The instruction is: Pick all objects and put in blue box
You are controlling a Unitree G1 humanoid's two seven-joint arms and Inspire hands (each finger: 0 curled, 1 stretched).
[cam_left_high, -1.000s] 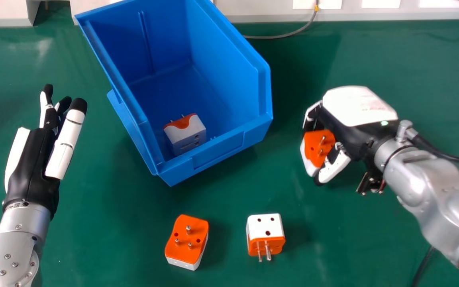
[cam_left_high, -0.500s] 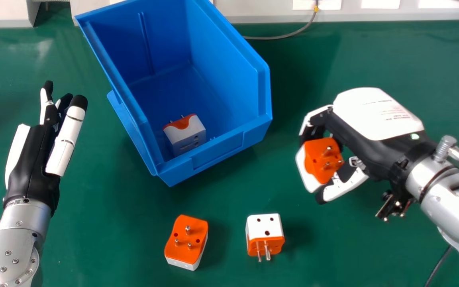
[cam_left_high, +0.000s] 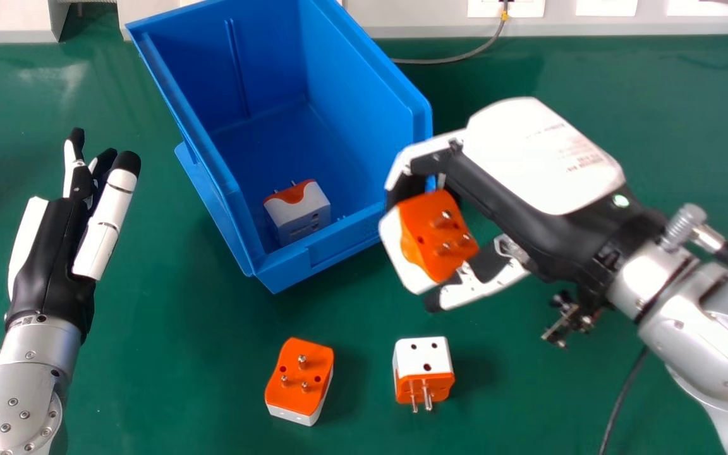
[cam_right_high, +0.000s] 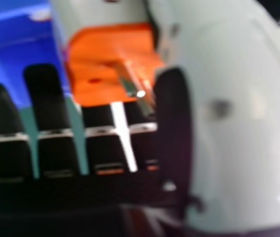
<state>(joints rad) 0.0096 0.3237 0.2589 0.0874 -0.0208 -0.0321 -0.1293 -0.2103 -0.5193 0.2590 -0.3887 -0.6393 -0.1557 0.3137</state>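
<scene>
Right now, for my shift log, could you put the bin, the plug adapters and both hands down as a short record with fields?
container: blue bin on green table
in bin: one boxed adapter
right hand: gripping held adapter, by the bin's near right corner
left hand: open, left of the bin
on table: pins-up adapter; to its right, sideways adapter, pins towards the near edge
outside bin: three adapters, counting the held one

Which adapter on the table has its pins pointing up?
The left adapter on the table; its orange pin face is up. The right adapter there has its white face up.
</scene>
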